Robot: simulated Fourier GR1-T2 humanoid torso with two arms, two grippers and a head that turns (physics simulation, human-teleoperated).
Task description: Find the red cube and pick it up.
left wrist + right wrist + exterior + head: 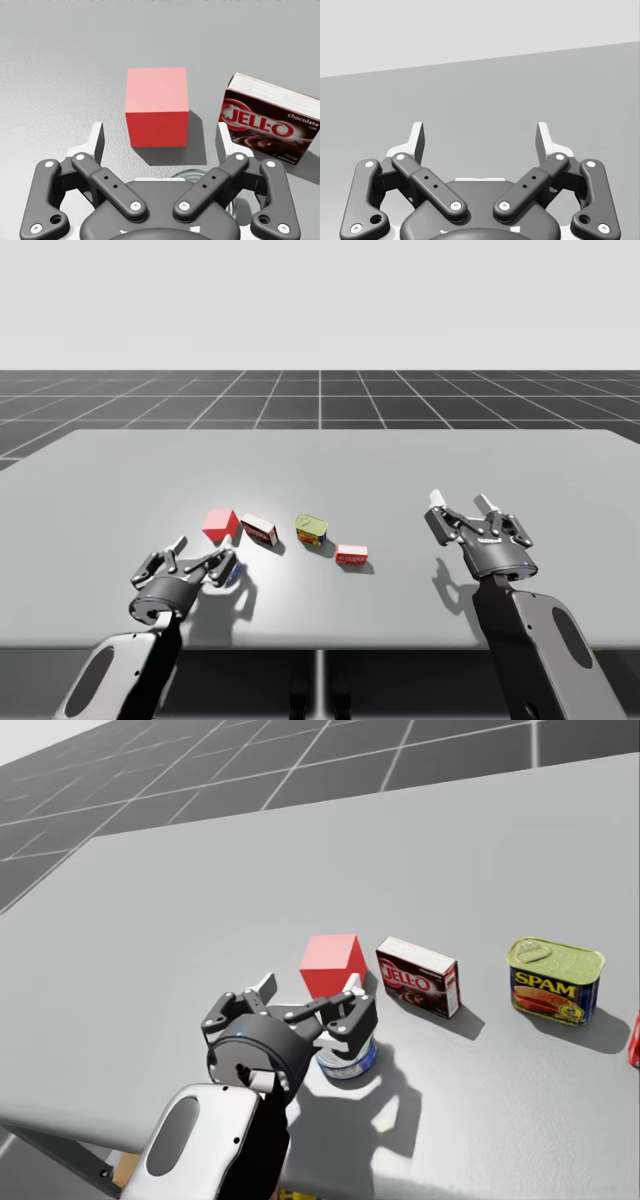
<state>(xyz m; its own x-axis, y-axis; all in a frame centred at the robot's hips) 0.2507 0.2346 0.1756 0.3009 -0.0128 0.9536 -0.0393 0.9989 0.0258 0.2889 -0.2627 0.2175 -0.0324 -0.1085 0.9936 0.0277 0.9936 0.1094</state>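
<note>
The table (320, 455) is the biggest thing: a broad, flat slab of smooth matt grey that spans the middle of the high view, with a dark gridded floor behind it.

Two arms of pale grey, rounded shell come up from the bottom edge. My left arm (120, 675) is at the lower left and my right arm (540, 650) at the lower right.

My left gripper (205, 552) is a dark, jointed linkage with pale flat fingertips. Its fingers are spread wide and touch nothing. My right gripper (461, 502) stands at the right of the high view, well apart from the objects. Its fingers are also spread, over bare table.

In the high view a row of small objects runs across the centre-left of the table:
- The red cube (157, 105) sits at the left end. It is plain and sharp-edged, with flat matt faces. In the left wrist view it sits just ahead of the spread fingers, lined up with the gap between them, and rests on the table.
- Just beside the cube is a dark brown cardboard box (270, 120), flat and rectangular with a white edge, standing on its long side.
- Next is a squat metal tin (555, 982) with rounded corners, a yellow-green lid and blue sides.
- Last comes a small red box (351, 555), lying flat.

A small round can (348, 1060), blue and white, stands upright under my left gripper, near the cube.
</note>
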